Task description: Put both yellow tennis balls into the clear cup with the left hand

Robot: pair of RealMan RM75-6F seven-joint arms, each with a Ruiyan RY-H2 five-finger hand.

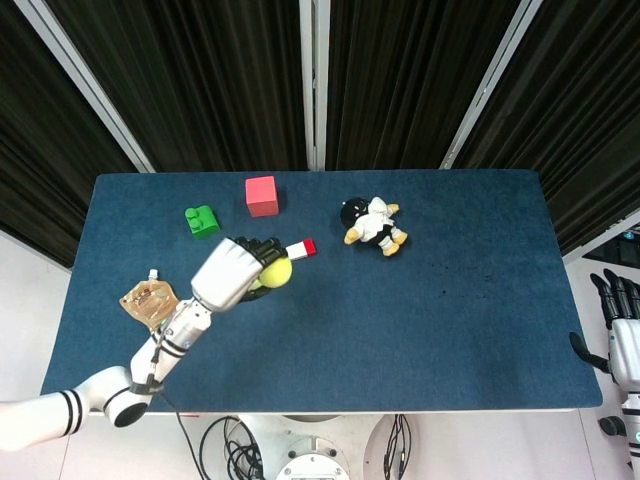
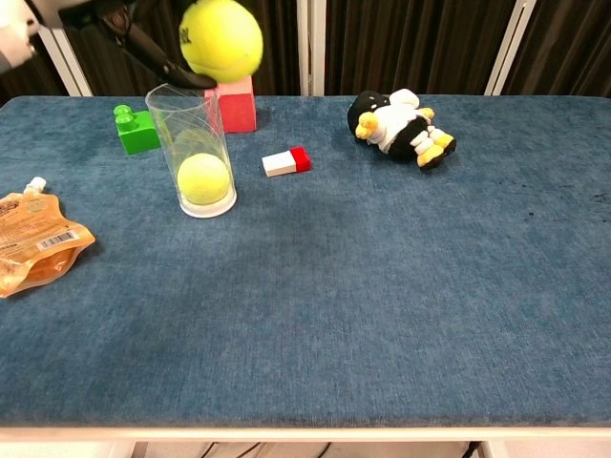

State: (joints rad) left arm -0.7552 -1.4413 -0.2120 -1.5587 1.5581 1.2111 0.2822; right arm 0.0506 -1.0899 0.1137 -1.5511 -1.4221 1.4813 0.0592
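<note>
Left hand (image 1: pixel 232 272): raised above the table, fingers wrapped round second tennis ball (image 2: pixel 221 39).
Clear cup (image 2: pixel 193 153): upright, first ball (image 2: pixel 203 178) inside.
Key relation: held ball high, just right of cup mouth.
Right hand (image 1: pixel 622 330): idle off table edge, holding nothing.

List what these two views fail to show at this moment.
- Left hand: chest view's top edge cuts it off, leaving only dark fingers by the raised tennis ball.
- Clear cup: in the head view the left hand covers it, along with the ball inside.
- Right hand: at the head view's right edge, too small to read; absent from the chest view.
</note>
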